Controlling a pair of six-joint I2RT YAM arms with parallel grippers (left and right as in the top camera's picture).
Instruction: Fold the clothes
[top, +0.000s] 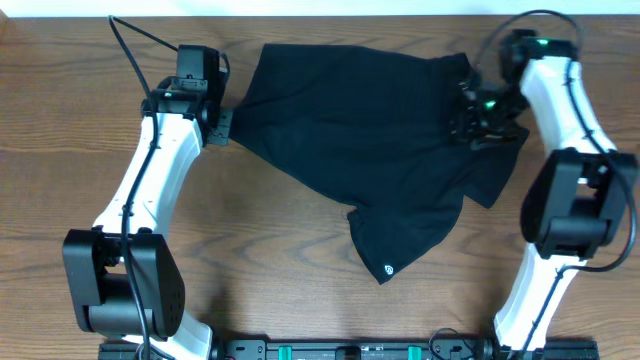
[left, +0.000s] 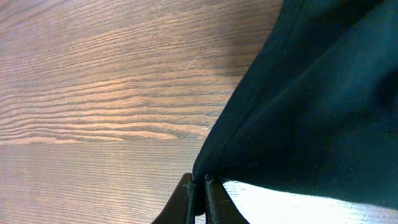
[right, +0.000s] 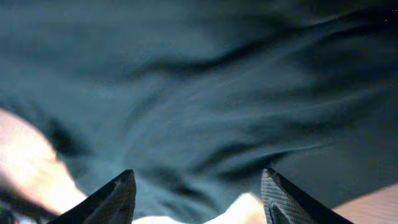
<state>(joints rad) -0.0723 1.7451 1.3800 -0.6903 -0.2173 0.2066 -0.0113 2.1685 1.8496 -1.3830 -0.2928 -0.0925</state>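
Note:
The black shirt (top: 370, 140) lies spread and rumpled across the far middle of the wooden table, with a small white logo mark (top: 389, 267) at its near corner. My left gripper (top: 225, 125) is shut on the shirt's left edge; in the left wrist view the jaws (left: 200, 183) pinch a fold of the black fabric (left: 311, 93). My right gripper (top: 478, 118) is over the shirt's right side, jaws open (right: 198, 180), with the dark fabric (right: 205, 93) just beyond them and nothing held.
The wooden table (top: 80, 100) extends left and in front of the shirt. The arm bases stand at the near left (top: 120, 290) and near right (top: 560, 230). A black rail (top: 340, 350) runs along the near edge.

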